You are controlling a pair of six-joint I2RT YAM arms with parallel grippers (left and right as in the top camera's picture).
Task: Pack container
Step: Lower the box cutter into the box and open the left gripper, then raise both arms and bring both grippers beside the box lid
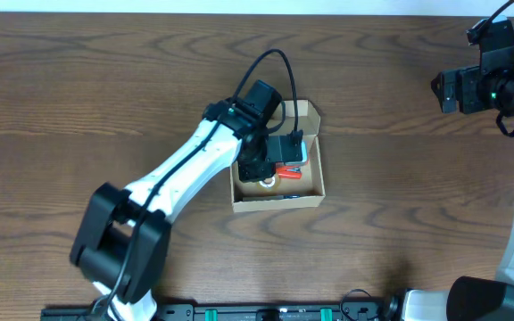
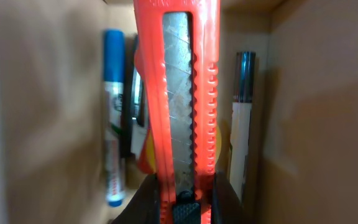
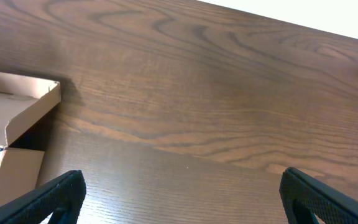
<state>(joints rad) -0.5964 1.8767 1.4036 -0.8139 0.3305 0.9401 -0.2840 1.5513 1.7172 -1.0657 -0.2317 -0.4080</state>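
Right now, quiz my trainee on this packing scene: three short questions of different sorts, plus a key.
1. True or false: the right gripper holds a marker.
2. What does the left gripper clamp? A) blue pen B) orange utility knife C) tape roll
3. Fill in: the clamped tool points into the open cardboard ____.
Key: 1 false, its jaws stand open over bare table; 2 B; 3 container.
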